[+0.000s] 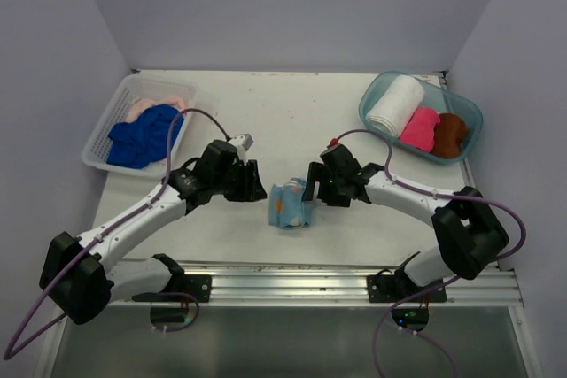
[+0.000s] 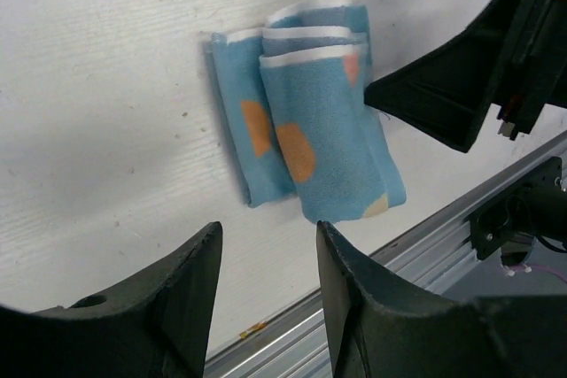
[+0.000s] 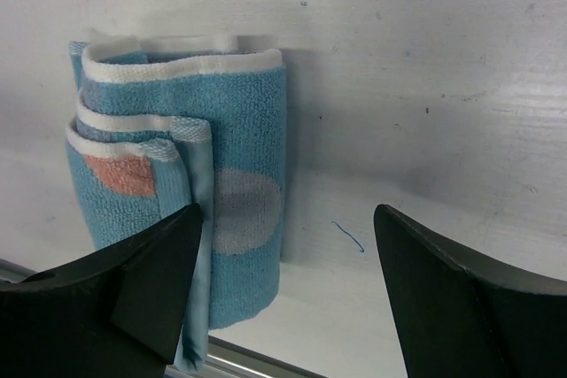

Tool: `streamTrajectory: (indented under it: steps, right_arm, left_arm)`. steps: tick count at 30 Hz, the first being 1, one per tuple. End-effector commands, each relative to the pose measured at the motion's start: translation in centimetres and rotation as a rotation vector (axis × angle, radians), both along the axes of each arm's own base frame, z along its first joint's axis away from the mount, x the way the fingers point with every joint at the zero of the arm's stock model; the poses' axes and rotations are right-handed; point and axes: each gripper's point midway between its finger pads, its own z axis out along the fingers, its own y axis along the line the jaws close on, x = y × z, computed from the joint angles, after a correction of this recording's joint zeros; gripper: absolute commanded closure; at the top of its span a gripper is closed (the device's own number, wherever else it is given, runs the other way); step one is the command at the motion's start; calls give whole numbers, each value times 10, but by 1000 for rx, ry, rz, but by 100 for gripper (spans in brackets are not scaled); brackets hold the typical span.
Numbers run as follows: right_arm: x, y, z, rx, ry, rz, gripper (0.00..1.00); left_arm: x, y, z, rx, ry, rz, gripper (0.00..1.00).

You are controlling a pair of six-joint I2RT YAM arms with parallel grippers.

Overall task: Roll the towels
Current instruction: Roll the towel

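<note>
At the near edge of the table (image 1: 292, 121), just beyond the aluminium rail (image 1: 292, 279), the light blue towel (image 1: 291, 207) is seen standing on end as a loose, flattened roll, its white-trimmed layer edges at the top. It is flanked by both arms and held by neither.

The left gripper (image 2: 266, 254) is held raised over the table just to the towel's left, its jaws parted and nothing caught between them. The right gripper (image 3: 288, 227) is set close on the other side, its jaws spread wide and empty, with the roll standing just beside one finger. Both arms are stretched forward from their bases and bent inward, so that the two wrists are turned towards each other across the cloth.

The rolling of this towel is judged to be finished or nearly so, with the hand-off step now in hand. For the next move, a grip across the whole thickness of the roll would be called for, so that the layers are not allowed to spring open while it is carried.

Farther back on the right, a white towel (image 1: 396, 105), a hot pink towel (image 1: 420, 128) and a brown towel (image 1: 450, 133) are shown already rolled in the teal tub (image 1: 368, 111). On the far left, the royal blue towel (image 1: 142, 137) and the pale peach towel (image 1: 158, 105) are left unrolled in the white basket (image 1: 99, 139).
</note>
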Motion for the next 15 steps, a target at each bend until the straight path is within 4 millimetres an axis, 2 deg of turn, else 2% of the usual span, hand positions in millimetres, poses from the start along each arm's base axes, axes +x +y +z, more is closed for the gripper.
streamTrajectory:
  steps: [1,2,3,4,5,6,7,8,9,10,11,12,13,14,15]
  right_arm:
    - [11,14,23,142,-58,-10,18]
    - [11,6,21,136,-54,-44,18]
    - [9,-9,17,96,-32,-87,18]
    - [14,-26,16,68,-24,-150,18]
    - [18,-44,18,28,-31,-214,19]
    - [11,-61,12,-20,9,-252,19]
    - [16,-79,11,-31,20,-304,20]
    - [12,-84,10,-29,30,-290,20]
    - [9,-90,8,-41,48,-298,20]
    - [7,-95,5,-41,60,-303,20]
    - [6,-94,9,-23,50,-293,20]
    - [5,-96,9,-20,50,-298,20]
    - [3,-99,10,-18,49,-307,20]
    - [2,-101,10,-19,46,-312,20]
    - [1,-103,13,-12,42,-319,20]
  left_arm:
    - [2,-13,11,68,-32,-3,49]
    - [6,-23,24,63,-56,-7,49]
    - [1,-30,17,113,-47,-25,48]
    - [3,-43,31,102,-66,-35,48]
    - [6,-46,31,138,-80,-23,48]
    - [0,-53,20,217,-79,-42,48]
    - [2,-65,30,219,-100,-45,48]
    - [1,-66,27,266,-101,-43,48]
    - [-6,-78,15,304,-85,-72,48]
    - [-4,-89,22,302,-101,-80,47]
    - [-3,-93,20,330,-113,-77,46]
    - [-10,-102,8,376,-102,-104,45]
    - [-7,-113,16,379,-126,-105,44]
    - [-6,-108,13,451,-143,-91,41]
    - [-14,-115,-3,523,-137,-111,38]
